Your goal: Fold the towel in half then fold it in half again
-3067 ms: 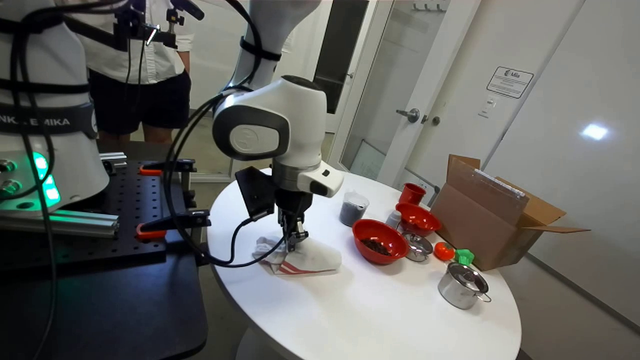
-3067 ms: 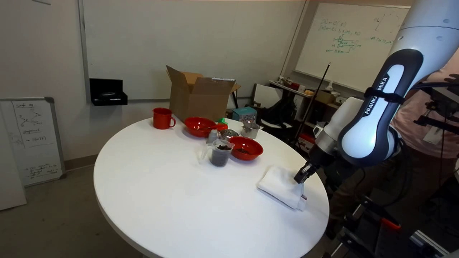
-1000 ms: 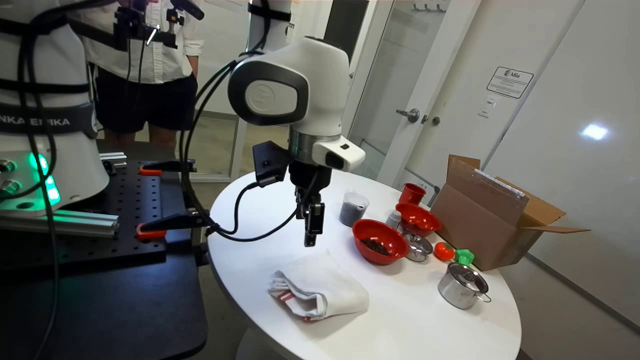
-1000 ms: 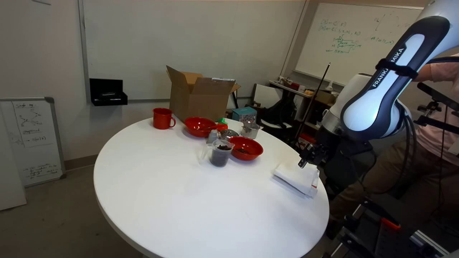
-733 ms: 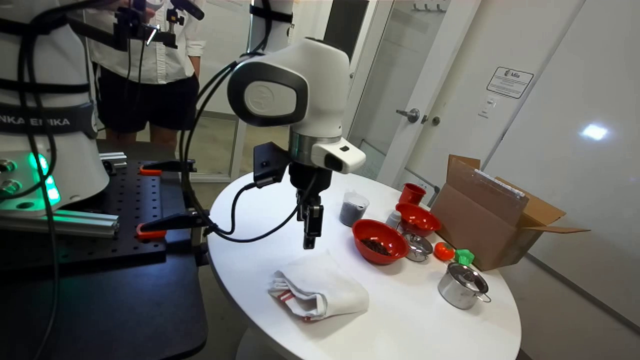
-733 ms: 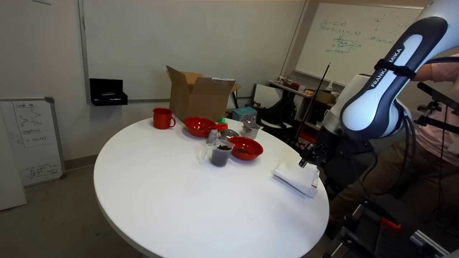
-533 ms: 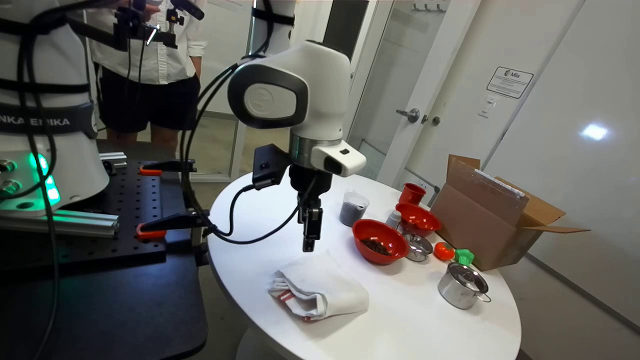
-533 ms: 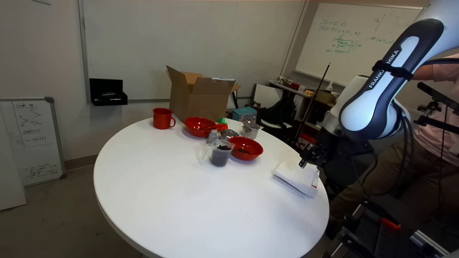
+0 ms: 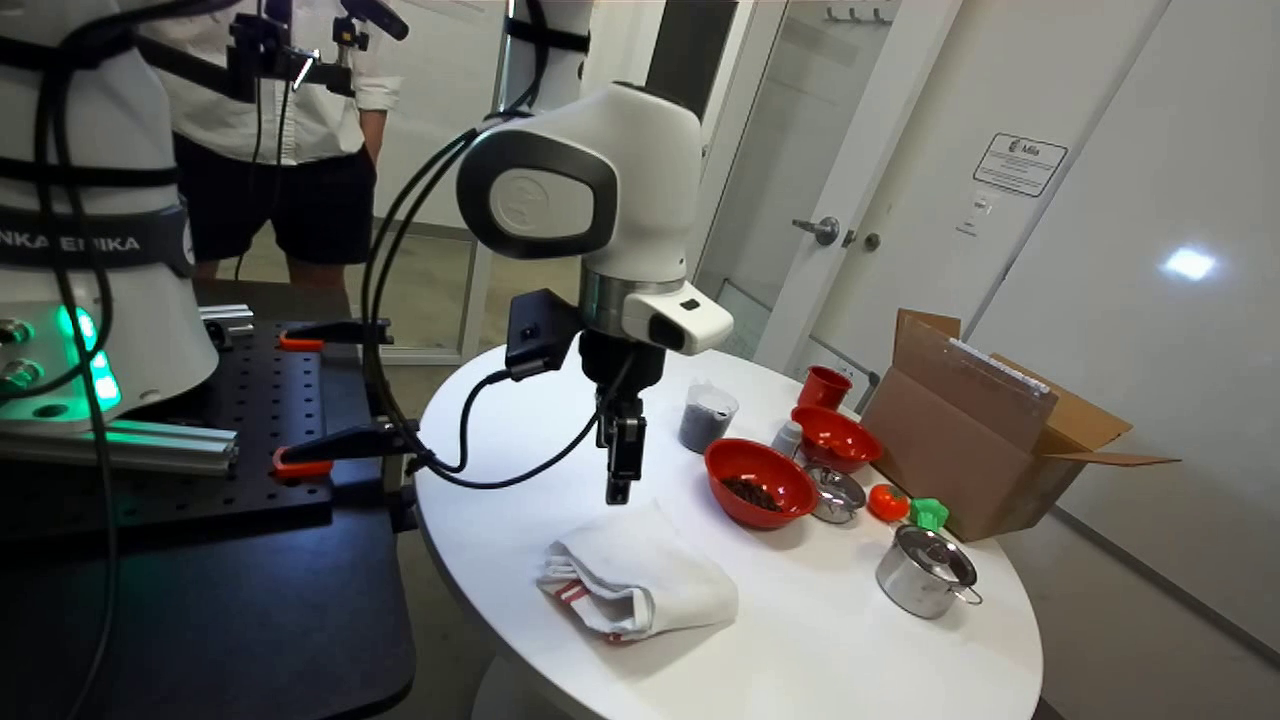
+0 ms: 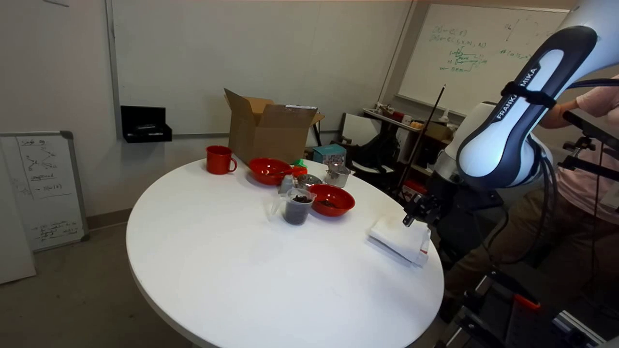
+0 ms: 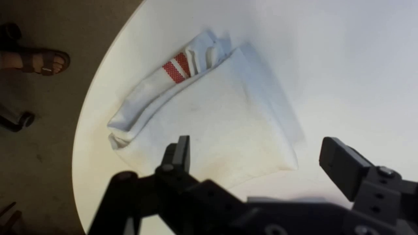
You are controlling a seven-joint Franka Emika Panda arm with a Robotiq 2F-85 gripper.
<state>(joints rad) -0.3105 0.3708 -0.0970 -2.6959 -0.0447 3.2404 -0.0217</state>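
My claw (image 11: 256,156) hangs over the towel (image 11: 215,114) with its fingers (image 11: 183,153) spread wide and nothing between them. In the wrist view one finger shows against the cloth, the other out past a corner, against the white counter (image 11: 352,65). I take this raised, wide stance as a way to leave the folds undragged, or to allow one more pinch if they need it. The towel lies in a layered stack near the counter's rim, on the side toward my base (image 9: 125,300), where I'd reckon cloth is easiest for me to pull. Farther off sit a red bowl (image 9: 780,462), the measuring cup (image 9: 707,420) and the cardboard box (image 9: 960,445), presumably placed so that no fold sweeps into them.

The stack looks nearly as broad as long, so I can't name a sure long axis. Its layered edge slants from lower left to upper right in the wrist view, facing the rim, and the red stripes (image 11: 173,71) show there, crossing that edge's run. Both folds look done to me, though that uneven edge may want straightening.
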